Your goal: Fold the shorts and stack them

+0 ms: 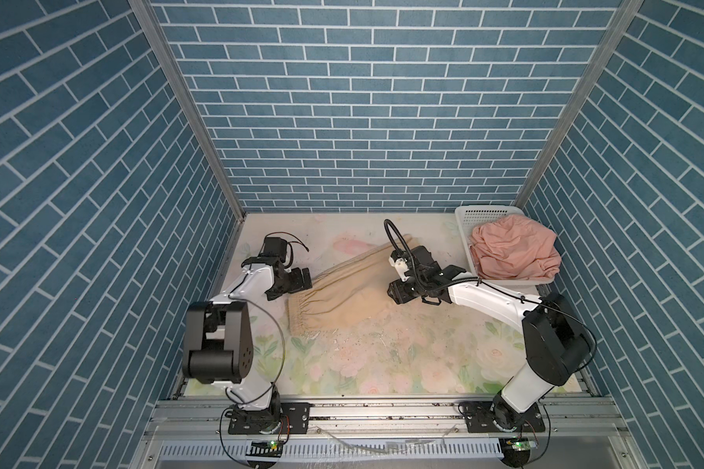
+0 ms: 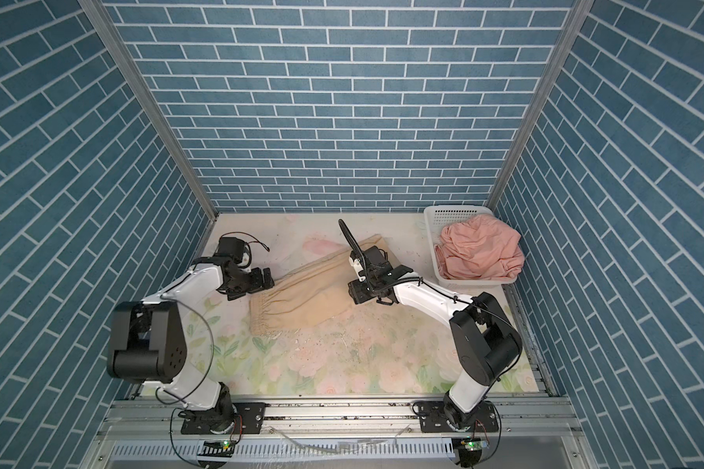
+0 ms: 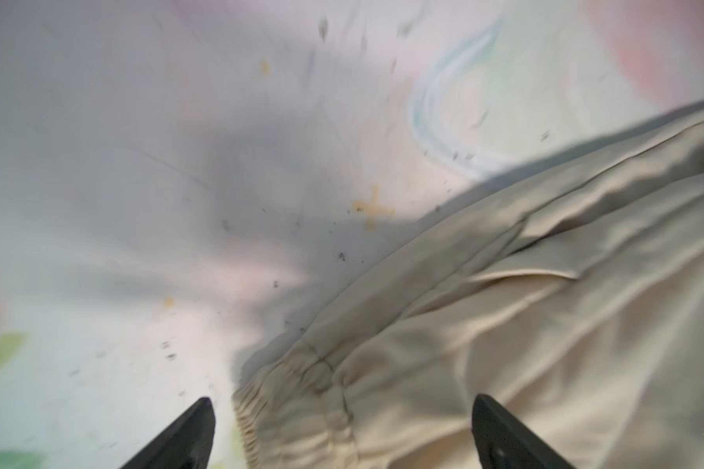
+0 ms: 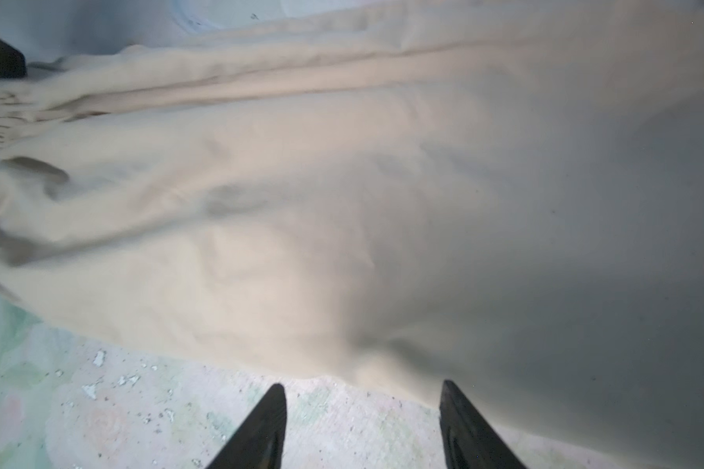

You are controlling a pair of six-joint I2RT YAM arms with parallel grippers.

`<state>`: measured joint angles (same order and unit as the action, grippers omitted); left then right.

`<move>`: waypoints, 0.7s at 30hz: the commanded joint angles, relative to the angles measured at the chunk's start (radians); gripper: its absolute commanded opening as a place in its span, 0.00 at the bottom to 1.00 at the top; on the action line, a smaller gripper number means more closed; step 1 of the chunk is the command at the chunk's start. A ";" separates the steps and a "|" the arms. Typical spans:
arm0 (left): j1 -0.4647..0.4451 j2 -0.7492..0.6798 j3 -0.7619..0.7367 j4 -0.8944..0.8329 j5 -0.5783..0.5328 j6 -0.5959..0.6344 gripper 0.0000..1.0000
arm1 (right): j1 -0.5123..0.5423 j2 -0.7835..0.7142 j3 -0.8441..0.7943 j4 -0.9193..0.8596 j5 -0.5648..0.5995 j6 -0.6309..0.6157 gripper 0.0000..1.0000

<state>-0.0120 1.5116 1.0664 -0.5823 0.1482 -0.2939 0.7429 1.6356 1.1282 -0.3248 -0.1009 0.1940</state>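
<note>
On the floral tabletop, mid-left, lie the beige shorts. They're flat, apparently already halved leg over leg, w/ the gathered waistband toward the left arm and the legs running off toward the back wall under the right arm's wrist.

The pink shorts sit in a heap in the white perforated basket at the back right corner, well apart from the beige pair. Prob. parked there until the beige pair is done.

Left jaws are spread fully wide w/ nothing gripped. In the left wrist view they straddle the waistband's corner, cloth between the tips but not pinched. That looks like the open hand moving away from the waist end.

Right jaws are partly open, also empty. In the right wrist view the tips hang over bare tabletop right at the beige cloth's edge, one tip just touching or overlapping it; can't tell which, the pic's blurred.

My read: the left arm clears out, so the right can pinch the waist end for the next fold.
</note>
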 commanded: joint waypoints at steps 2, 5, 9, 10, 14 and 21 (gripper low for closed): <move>0.030 -0.227 0.057 -0.114 -0.086 0.033 1.00 | 0.106 -0.044 0.052 -0.002 -0.007 -0.175 0.65; 0.078 -0.349 0.060 -0.195 -0.018 0.056 1.00 | 0.172 -0.023 0.098 0.019 -0.023 -0.222 0.66; 0.144 -0.497 0.001 -0.268 -0.012 0.131 1.00 | 0.257 0.025 0.159 0.064 -0.019 -0.285 0.66; 0.165 -0.528 -0.015 -0.291 -0.022 0.143 1.00 | 0.277 0.042 0.173 0.078 -0.024 -0.298 0.66; 0.268 -0.630 -0.132 -0.276 -0.049 0.141 1.00 | 0.343 0.130 0.243 0.083 -0.054 -0.333 0.67; 0.339 -0.636 -0.152 -0.266 -0.005 0.128 1.00 | 0.440 0.234 0.306 0.082 0.005 -0.386 0.67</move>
<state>0.2996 0.8745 0.9173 -0.8497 0.1192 -0.1783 1.1572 1.8446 1.4094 -0.2493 -0.1200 -0.1154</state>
